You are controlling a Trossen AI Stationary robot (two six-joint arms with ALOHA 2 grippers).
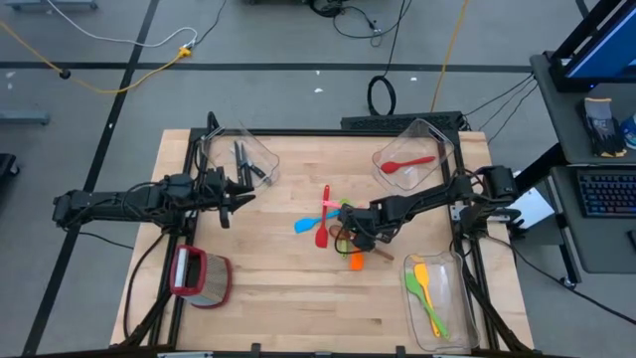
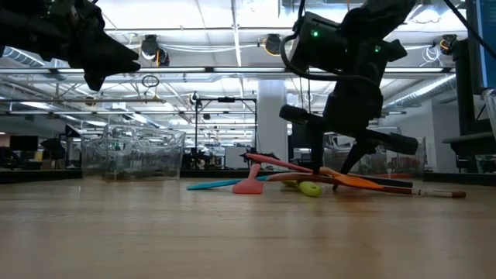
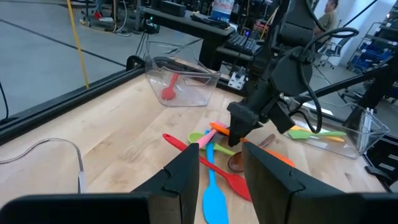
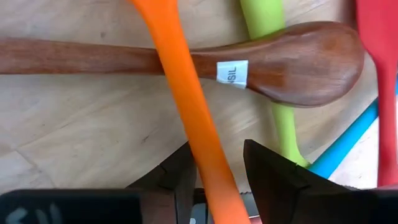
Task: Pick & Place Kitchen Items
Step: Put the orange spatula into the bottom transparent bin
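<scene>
Looking down, you have a pale wooden table [image 1: 288, 278] framed in black rail, standing on a grey floor with cables trailing behind it. A desk with a keyboard [image 1: 604, 194] sits off to the right, and the low view shows a long hall of ceiling lights.

You can count three clear bins: one at the far left [image 1: 260, 149] with black-handled knives [image 1: 241, 159], too overlapped to count; one at the far right [image 1: 422, 139] with one red spoon [image 1: 407, 163]; one at the near right [image 1: 452, 318] with about three green, yellow and orange utensils [image 1: 425, 290]. One red-rimmed container [image 1: 202, 278] lies at the near left.

Your loose pile sits mid-table: one blue spatula [image 1: 306, 226], one red spatula [image 1: 322, 236], one pink one [image 1: 325, 202], one green spoon [image 4: 273, 68], one wooden spoon [image 4: 292, 62] and one orange utensil [image 4: 186, 106] crossing over it.

Your right gripper [image 4: 217, 177] is down in that pile, its fingers narrowly parted astride the orange handle. Your left gripper [image 3: 221, 177] hangs above the table beside the knife bin, fingers narrowly apart and holding nothing.
</scene>
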